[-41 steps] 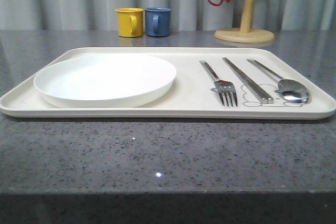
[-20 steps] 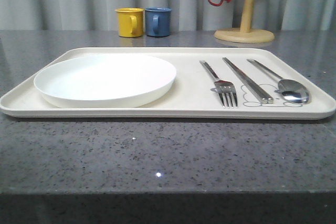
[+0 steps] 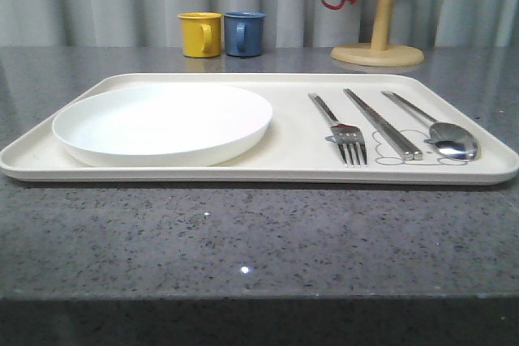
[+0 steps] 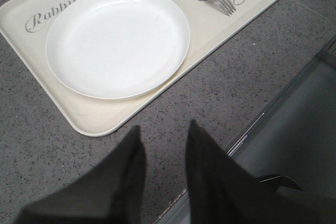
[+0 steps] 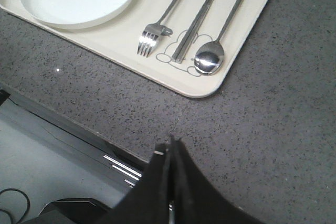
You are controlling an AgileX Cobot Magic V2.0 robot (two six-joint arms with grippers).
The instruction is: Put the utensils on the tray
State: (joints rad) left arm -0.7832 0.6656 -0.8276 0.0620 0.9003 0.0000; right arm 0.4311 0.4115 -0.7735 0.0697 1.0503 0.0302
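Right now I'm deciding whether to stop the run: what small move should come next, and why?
Probably none beyond holding both arms back: the silver four-tined fork, slim flat chopsticks and oval-bowled spoon already lie on the cream rectangular tray, and the shut right pincer holds nothing.

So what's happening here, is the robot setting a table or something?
Pretty much. The fork, chopsticks and spoon already lie side by side on the cream tray, right of a white plate. Both arms hang back over the counter's near edge holding nothing: left gripper open, right gripper shut.
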